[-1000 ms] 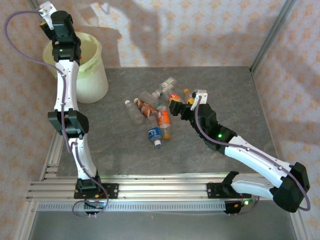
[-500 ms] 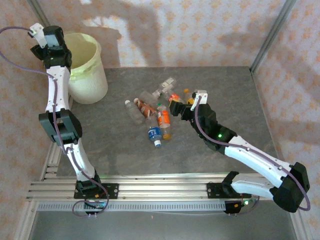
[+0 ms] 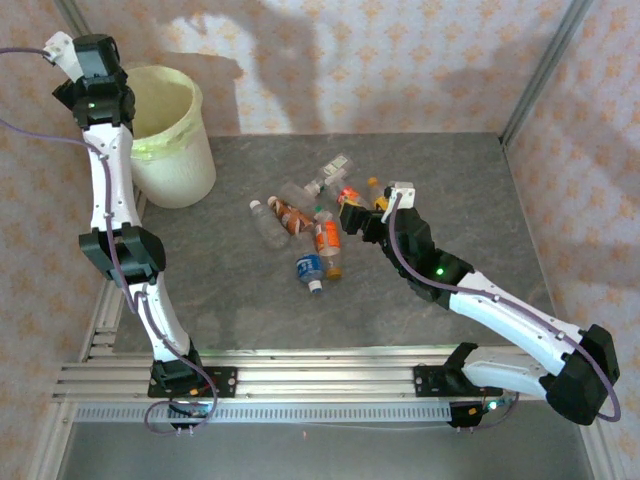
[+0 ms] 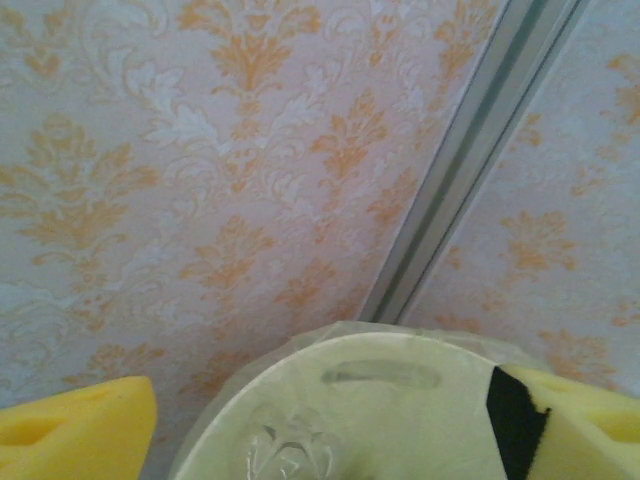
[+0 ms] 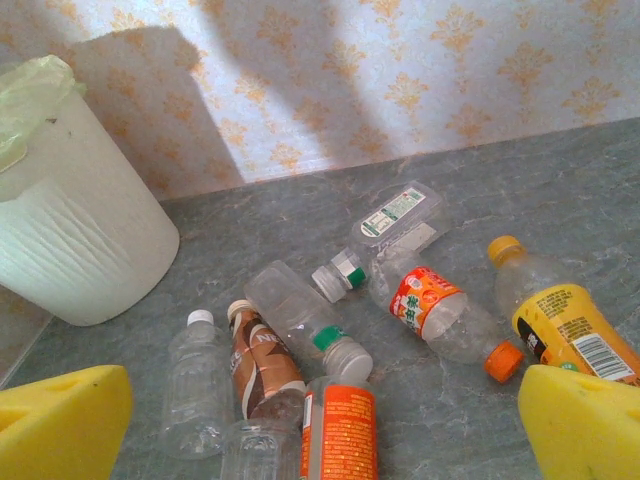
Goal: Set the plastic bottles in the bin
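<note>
Several plastic bottles [image 3: 310, 225] lie in a loose pile mid-table. My right gripper [image 3: 350, 215] hovers at the pile's right edge, open and holding nothing. In the right wrist view its yellow fingers [image 5: 60, 425] flank an orange-labelled bottle [image 5: 340, 435], a brown-labelled one [image 5: 262, 365] and clear ones [image 5: 300, 315]. The cream bin [image 3: 175, 130] with its pale yellow bag stands at the far left. My left wrist [image 3: 95, 85] is raised at the bin's left rim. The left gripper [image 4: 320, 400] is open above the bin [image 4: 400, 400], and a clear bottle [image 4: 280, 450] lies inside.
A yellow-capped, yellow-labelled bottle [image 5: 560, 310] and a red-and-orange-labelled one [image 5: 440, 315] lie to the right of the pile. Patterned walls and a metal corner post [image 4: 470, 150] close in behind the bin. Bare grey table [image 3: 470, 190] lies right of the pile.
The left arm has swung from over the bin toward its left rim, and its jaws have gone from half open to wide open. The right arm has not moved.
</note>
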Controlling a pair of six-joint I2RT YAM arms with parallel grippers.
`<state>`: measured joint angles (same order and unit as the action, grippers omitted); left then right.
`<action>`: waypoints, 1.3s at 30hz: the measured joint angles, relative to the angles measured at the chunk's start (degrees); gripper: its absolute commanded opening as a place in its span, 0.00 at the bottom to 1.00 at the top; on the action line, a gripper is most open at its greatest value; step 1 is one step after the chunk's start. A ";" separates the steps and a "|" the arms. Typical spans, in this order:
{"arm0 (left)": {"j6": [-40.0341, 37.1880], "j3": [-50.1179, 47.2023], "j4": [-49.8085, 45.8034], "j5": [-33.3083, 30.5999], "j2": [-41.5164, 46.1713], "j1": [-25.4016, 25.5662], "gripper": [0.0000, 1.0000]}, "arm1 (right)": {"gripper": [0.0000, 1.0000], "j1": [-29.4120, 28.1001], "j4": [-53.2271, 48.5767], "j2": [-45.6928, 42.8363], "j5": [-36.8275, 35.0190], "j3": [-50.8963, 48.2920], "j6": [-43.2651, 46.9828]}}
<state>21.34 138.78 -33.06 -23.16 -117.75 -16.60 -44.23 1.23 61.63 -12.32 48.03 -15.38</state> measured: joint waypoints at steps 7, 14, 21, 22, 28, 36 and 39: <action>5.27 -0.98 -4.59 7.82 1.68 0.96 1.00 | 0.99 0.02 -0.44 -0.63 -1.70 -0.11 0.00; 6.75 -16.48 -3.06 17.90 17.20 6.45 1.00 | 0.99 0.02 -3.78 0.85 -4.28 0.11 -2.19; 9.68 -32.30 5.88 28.63 31.61 13.97 1.00 | 0.99 0.02 -6.64 1.29 -6.82 0.11 -6.64; 10.25 -34.97 7.50 29.99 33.24 14.93 1.00 | 0.99 0.02 -6.99 1.27 -6.88 0.11 -6.78; 12.94 -55.01 16.52 41.03 44.09 18.93 1.00 | 0.99 0.57 -9.75 0.39 -7.23 0.07 -8.00; 10.16 -71.41 18.29 52.54 57.83 19.65 1.00 | 0.99 1.55 -10.25 -1.57 -6.23 -2.67 -8.35; 11.15 -77.46 19.89 54.10 62.97 20.11 1.00 | 0.99 2.71 -10.99 -0.24 -3.69 -3.91 -8.15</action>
<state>32.49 61.32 -13.17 30.94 -54.78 3.51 -41.52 -9.76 61.39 -16.01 44.12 -23.53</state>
